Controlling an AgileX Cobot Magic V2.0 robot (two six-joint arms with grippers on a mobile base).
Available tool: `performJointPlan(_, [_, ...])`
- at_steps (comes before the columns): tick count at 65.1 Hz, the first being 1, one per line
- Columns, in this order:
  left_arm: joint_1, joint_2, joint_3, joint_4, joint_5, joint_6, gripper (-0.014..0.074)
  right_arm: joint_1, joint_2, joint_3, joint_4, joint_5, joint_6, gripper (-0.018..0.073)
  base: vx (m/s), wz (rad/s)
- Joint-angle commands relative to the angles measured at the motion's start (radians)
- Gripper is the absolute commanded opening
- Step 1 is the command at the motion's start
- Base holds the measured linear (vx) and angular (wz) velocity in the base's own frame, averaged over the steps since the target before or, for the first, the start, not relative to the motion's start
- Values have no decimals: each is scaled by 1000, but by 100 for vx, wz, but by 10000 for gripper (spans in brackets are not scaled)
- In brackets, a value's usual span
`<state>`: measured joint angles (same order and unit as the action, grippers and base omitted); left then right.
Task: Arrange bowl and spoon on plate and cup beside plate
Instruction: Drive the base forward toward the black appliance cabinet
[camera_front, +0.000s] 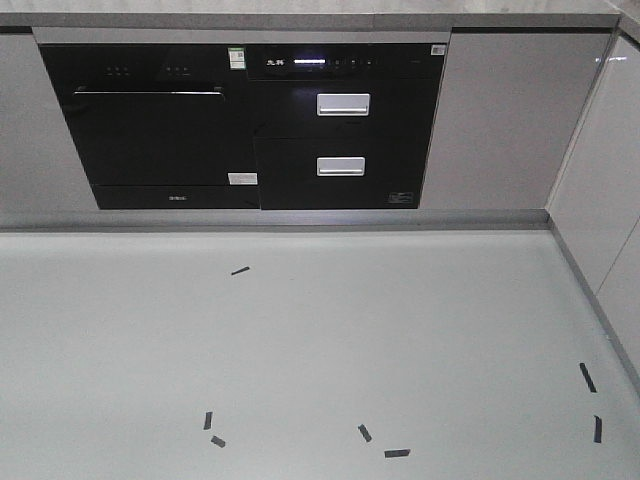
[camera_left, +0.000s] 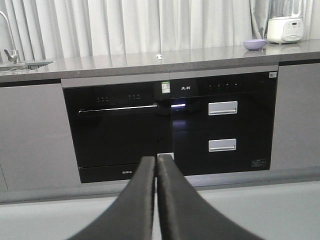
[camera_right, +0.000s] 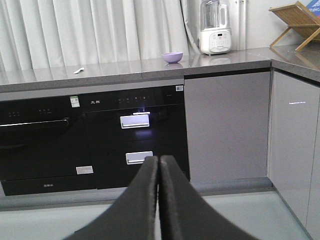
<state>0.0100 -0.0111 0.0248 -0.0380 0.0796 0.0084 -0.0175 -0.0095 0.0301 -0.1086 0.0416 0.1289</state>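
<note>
A small lavender bowl (camera_left: 254, 44) (camera_right: 172, 57) sits far off on the grey countertop, near a white appliance. The pale spoon (camera_left: 158, 56) (camera_right: 79, 70) lies on the same countertop, left of the bowl. Both wrist views look across the floor at the cabinets. My left gripper (camera_left: 156, 161) is shut with nothing between its dark fingers. My right gripper (camera_right: 159, 160) is likewise shut and holds nothing. Both are well short of the counter. The plate and the cup are out of view. The front view shows no gripper and no task object.
Black built-in appliances (camera_front: 240, 125) fill the cabinet front below the countertop (camera_left: 150, 61). A white blender (camera_right: 215, 27) stands right of the bowl, a wooden rack (camera_right: 295, 20) at the far right, a sink (camera_left: 15, 62) at the left. Black tape marks (camera_front: 240, 270) dot the pale floor.
</note>
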Motion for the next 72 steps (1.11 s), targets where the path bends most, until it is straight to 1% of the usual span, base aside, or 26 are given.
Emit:
performJointPlan(1, [2,-17,31,-1,-68,-8,-6,-6,-14,13,-10,-73,-6,-2,2,4])
performJointPlan(72, [2,-17,31,-1,-68,-8,-6,-6,-14,13,-10,-73,-6,-2,4,0])
